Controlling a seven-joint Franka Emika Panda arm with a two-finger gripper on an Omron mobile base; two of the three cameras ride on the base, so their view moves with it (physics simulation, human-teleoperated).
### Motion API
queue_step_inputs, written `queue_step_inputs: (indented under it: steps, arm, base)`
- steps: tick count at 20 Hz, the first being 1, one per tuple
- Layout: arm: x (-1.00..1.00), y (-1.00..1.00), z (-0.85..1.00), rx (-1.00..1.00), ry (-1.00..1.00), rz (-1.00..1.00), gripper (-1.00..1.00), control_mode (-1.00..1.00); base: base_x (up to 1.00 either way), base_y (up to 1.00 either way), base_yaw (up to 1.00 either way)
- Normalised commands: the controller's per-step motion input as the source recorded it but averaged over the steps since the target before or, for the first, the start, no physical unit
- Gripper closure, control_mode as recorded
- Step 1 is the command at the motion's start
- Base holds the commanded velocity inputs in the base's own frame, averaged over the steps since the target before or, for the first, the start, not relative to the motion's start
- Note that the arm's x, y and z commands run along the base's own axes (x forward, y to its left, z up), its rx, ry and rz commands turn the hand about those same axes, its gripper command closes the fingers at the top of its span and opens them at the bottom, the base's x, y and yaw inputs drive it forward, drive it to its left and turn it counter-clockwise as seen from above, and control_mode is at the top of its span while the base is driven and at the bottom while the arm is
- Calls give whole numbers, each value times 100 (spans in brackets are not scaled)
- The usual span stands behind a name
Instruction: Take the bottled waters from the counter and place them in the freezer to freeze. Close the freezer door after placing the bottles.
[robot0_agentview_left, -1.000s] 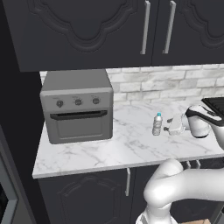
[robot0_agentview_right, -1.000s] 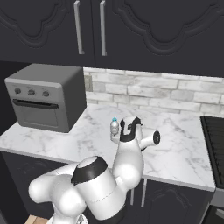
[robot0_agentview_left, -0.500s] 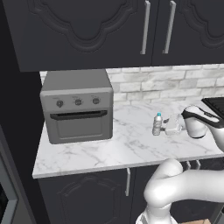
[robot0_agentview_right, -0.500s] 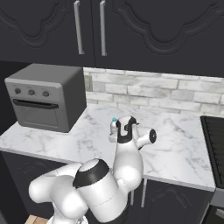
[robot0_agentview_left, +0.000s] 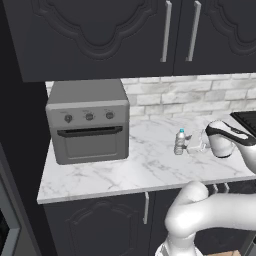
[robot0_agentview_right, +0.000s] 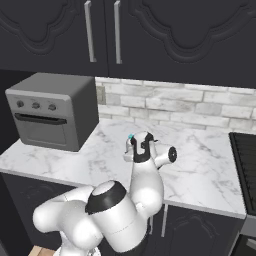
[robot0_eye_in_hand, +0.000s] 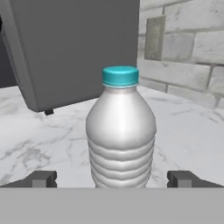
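My gripper (robot0_eye_in_hand: 112, 179) standing wide open, flanking small clear ribbed plastic bottle with teal cap (robot0_eye_in_hand: 120, 135); judging it light, slippery, squashy — gripping ribbed mid-body.

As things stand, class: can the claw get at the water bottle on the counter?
Probably yes: the open claw faces the upright water bottle, a finger tip on each side, nothing between; the toaster oven stands behind.

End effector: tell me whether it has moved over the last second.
Yes. In the left base view the end effector has slid left along the counter, closing on the bottle, jaws open either side.
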Motion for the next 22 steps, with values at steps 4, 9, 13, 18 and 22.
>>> queue_step_inputs:
  steps: [4, 9, 13, 18, 22]
  arm:
    - [22, 0, 0, 0, 0, 0, -100, -100]
    - [11, 0, -1, 0, 0, 0, -100, -100]
    - [3, 1, -7, 0, 2, 0, -100, -100]
    - [0, 6, -3, 0, 1, 0, -100, -100]
    - [0, 6, 0, 0, 0, 0, -100, -100]
  base:
    - [0, 0, 0]
    - [0, 0, 0]
    - [0, 0, 0]
    - [0, 0, 0]
    - [0, 0, 0]
